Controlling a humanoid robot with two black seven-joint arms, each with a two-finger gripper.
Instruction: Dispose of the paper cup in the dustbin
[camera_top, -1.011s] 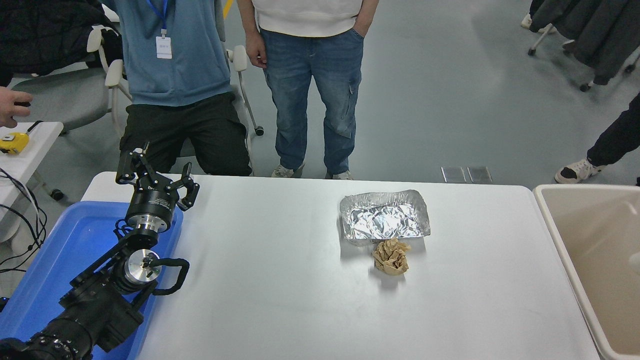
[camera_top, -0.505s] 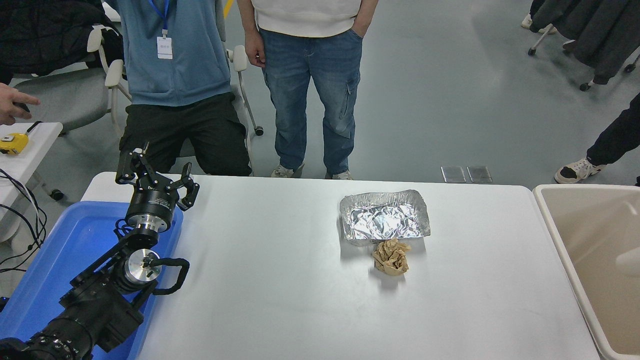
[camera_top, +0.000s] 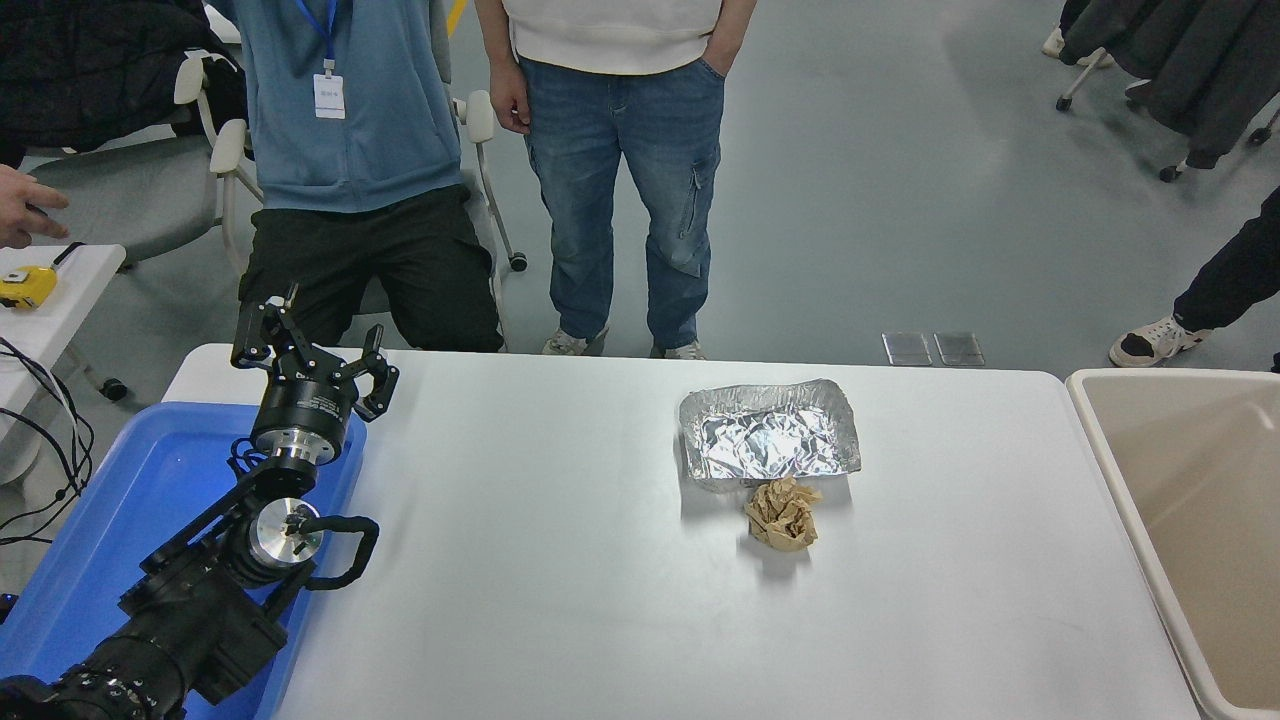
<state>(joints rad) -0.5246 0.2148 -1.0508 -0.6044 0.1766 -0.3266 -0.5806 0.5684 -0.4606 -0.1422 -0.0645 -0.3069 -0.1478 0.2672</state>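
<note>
No paper cup is visible on the worktop (camera_top: 560, 600); the open left end effector (camera_top: 312, 352) sits parked far left, well apart from the beige dustbin (camera_top: 1110, 470) at the right edge.

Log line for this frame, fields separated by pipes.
left gripper: open, parked over blue tray | right: out of view | paper cup: unseen | dustbin: right

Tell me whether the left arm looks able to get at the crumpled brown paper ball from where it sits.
Probably yes, though it's a long stretch. The left tool is parked over the blue tray, and only bare table lies between it and the paper ball. The foil tray sits just behind the ball.
</note>
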